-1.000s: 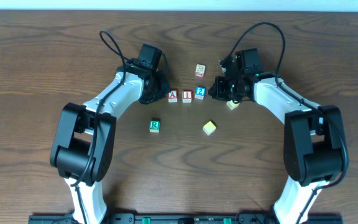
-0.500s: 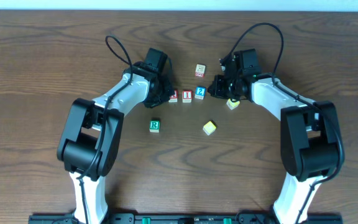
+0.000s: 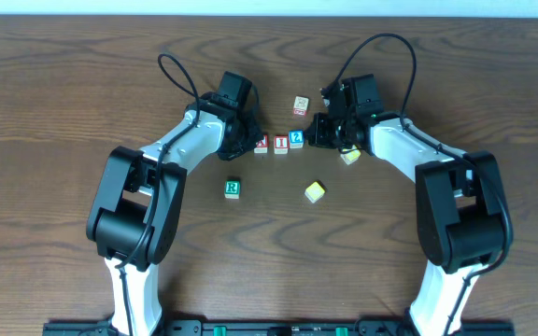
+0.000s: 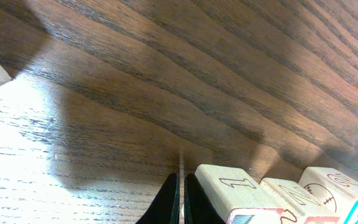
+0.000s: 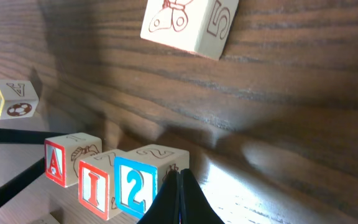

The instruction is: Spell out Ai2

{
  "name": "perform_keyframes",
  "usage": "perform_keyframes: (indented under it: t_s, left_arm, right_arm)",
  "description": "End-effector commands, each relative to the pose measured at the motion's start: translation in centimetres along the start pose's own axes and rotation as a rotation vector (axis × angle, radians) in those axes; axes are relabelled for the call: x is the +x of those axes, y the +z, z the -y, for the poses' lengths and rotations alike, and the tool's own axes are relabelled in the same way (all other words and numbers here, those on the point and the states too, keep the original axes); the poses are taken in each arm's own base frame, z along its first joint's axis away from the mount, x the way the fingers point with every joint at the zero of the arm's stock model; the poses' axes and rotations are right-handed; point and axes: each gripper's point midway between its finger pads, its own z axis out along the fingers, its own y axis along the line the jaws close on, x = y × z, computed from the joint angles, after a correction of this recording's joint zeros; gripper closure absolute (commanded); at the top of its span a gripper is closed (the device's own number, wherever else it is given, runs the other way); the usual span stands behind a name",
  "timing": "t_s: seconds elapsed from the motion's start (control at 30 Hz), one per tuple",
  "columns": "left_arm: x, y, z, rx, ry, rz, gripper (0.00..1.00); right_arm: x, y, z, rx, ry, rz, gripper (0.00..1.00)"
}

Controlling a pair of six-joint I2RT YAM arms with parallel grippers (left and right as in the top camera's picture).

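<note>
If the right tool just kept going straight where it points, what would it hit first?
Probably the wooden table: the right tool, shut, tilts down at bare wood beside the 2 block. If it skimmed along instead, the 5 block lies farther ahead; depth is unclear.

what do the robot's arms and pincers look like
Left arm and right arm: white shells, bulky black joints, a thin black cable looping over each wrist. Left pincer and right pincer are black, with slim tapered fingers.
</note>
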Motion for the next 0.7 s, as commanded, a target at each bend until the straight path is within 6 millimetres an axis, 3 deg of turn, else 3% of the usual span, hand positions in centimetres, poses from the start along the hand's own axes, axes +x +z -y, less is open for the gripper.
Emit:
perform_keyframes:
  t_s: [0.0, 0.4, 0.67]
  left_arm:
    - [0.3, 0.5, -0.4, -0.010, -0.006, -0.010, 0.94]
    - [-0.4, 0.5, 0.2, 0.014, 0.002, 0.019, 0.94]
    - [-0.2, 0.5, 0.4, 0.019, 0.003, 0.012, 0.94]
  right_arm:
    - [0.6, 0.5, 0.3, 0.013, 0.015, -0.021, 0.99]
    - [1.3, 0.5, 0.4, 0.014, 0.028, -0.049, 0.99]
    - [1.9, 0.9, -0.8, -0.013, 0.011, -0.069, 0.98]
